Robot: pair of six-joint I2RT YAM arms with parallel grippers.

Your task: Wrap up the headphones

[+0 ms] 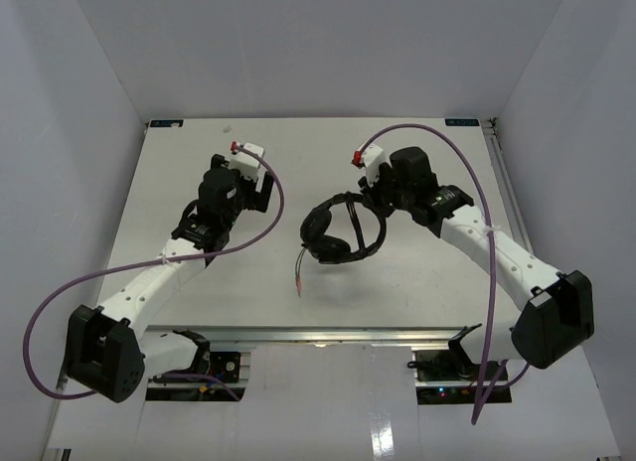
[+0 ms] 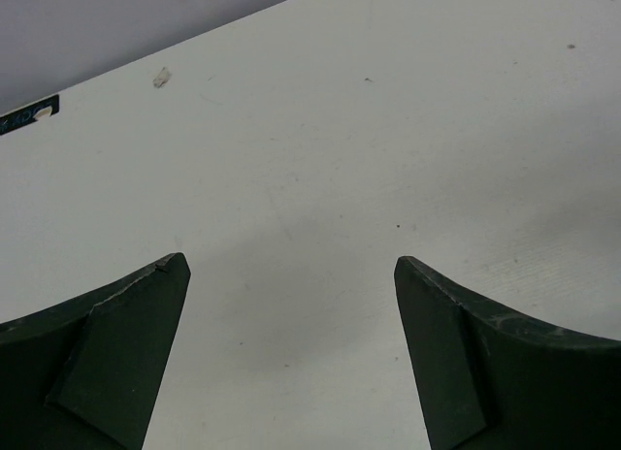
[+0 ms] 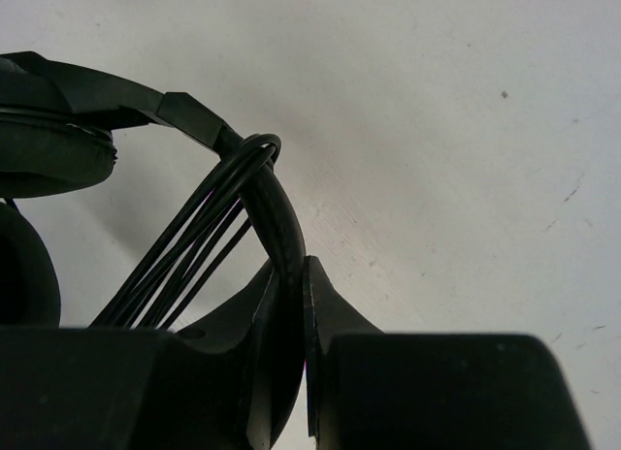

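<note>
Black over-ear headphones are held above the middle of a matte white desk. Their curved headband is pinched between the right fingers, whose flat dark tips press against either side of the smooth, rounded band. Several turns of thin, glossy black cable loop over the headband just above the grip. They fan down beside a padded, round earcup with a soft, dull surface.

From above, the two earcups lie close together at the set's left side. A loose tail of the cable trails toward the near edge of the desk and ends in a reddish plug.

The left fingers are spread wide. They are two wedge-shaped, scuffed dark blades with bare, lightly speckled desk showing between them. They are well apart from the headphones, off to the left.

Thick purple cables arc from each white-and-black arm.
</note>
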